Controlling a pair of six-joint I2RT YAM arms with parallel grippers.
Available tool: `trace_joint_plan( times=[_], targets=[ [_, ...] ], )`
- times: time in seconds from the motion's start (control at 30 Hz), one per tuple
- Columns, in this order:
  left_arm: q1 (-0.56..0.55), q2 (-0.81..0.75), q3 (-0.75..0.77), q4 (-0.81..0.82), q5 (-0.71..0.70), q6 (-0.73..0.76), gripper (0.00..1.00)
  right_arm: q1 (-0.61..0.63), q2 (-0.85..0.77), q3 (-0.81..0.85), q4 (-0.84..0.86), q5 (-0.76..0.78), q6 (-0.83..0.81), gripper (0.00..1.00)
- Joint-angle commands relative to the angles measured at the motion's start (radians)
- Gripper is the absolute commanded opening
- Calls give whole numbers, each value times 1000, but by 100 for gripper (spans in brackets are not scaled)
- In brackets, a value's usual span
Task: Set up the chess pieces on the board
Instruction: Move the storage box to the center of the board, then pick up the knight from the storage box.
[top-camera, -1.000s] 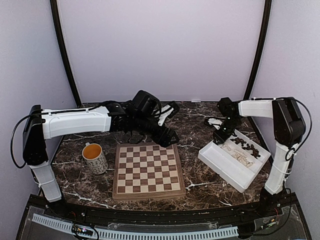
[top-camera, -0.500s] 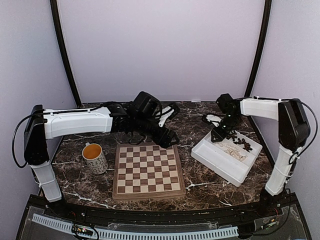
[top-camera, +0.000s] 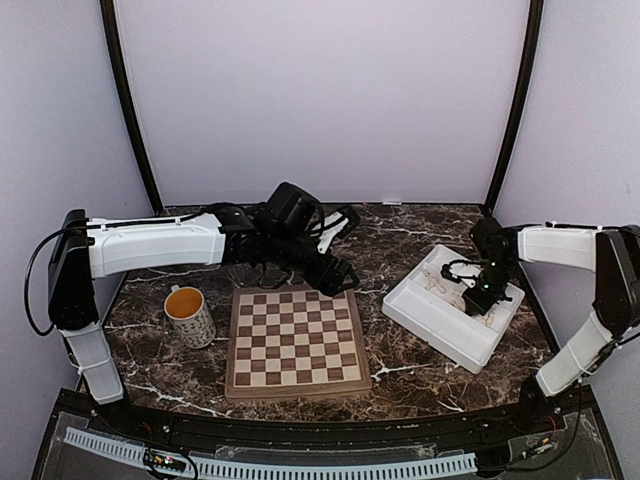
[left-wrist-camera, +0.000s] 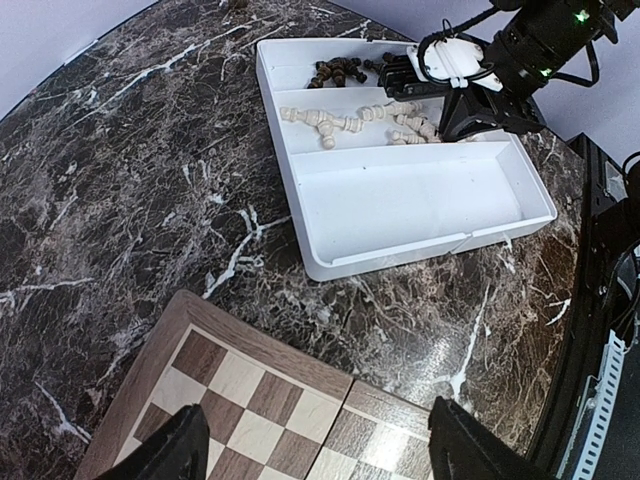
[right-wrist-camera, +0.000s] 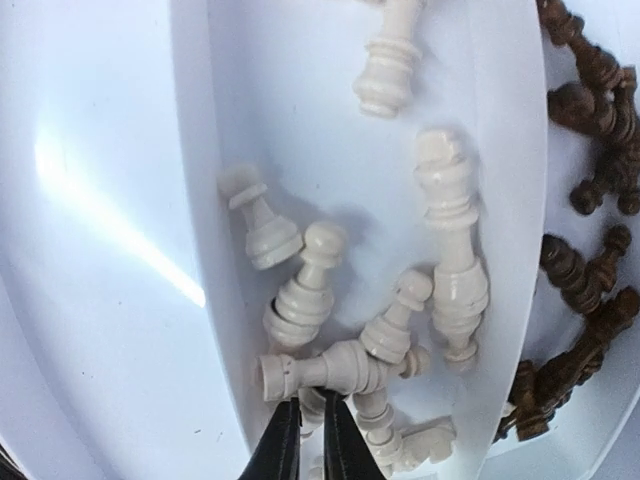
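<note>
Right wrist view: right gripper (right-wrist-camera: 310, 402) fingers nearly shut, perhaps empty, just before heaped pale chess pieces (right-wrist-camera: 320, 375); rounded pieces may squirt free.

Robotics lab test cell: two white-and-black robot arms, L arm (top-camera: 150, 245) & R arm (top-camera: 565, 245), stand bolted at the near edge of a marble-look tabletop (top-camera: 400, 375). Plain lilac backdrop panels (top-camera: 320, 100) close off the far side & both flanks, w/ black curved poles (top-camera: 127, 110) at the far corners. A white slotted cable duct (top-camera: 330, 467) runs along the near rail.
</note>
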Motion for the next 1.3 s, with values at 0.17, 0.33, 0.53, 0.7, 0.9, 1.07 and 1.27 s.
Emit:
trace_joint_plan(
  times=[0.17, 0.33, 0.53, 0.7, 0.9, 1.07, 1.27],
  targets=[
    [3, -10, 33, -18, 12, 6, 78, 50, -19, -21, -94, -87, -57, 9],
    [2, -14, 33, -18, 7, 8, 78, 169, -3, 3, -113, -169, -38, 10],
    [3, -12, 31, -15, 5, 9, 78, 193, 37, 57, -106, -174, -9, 11],
    [3, -15, 31, -15, 1, 5, 78, 175, 12, 126, -104, -156, 8, 14],
    [3, -7, 31, -14, -5, -6, 78, 174, 92, 204, -14, -120, 77, 19],
    [3, -6, 31, -15, -10, -11, 78, 176, 179, 267, 3, -113, 99, 19],
    [3, -6, 33, -17, -12, -8, 78, 178, 231, 275, 23, -108, 112, 22]
  ],
)
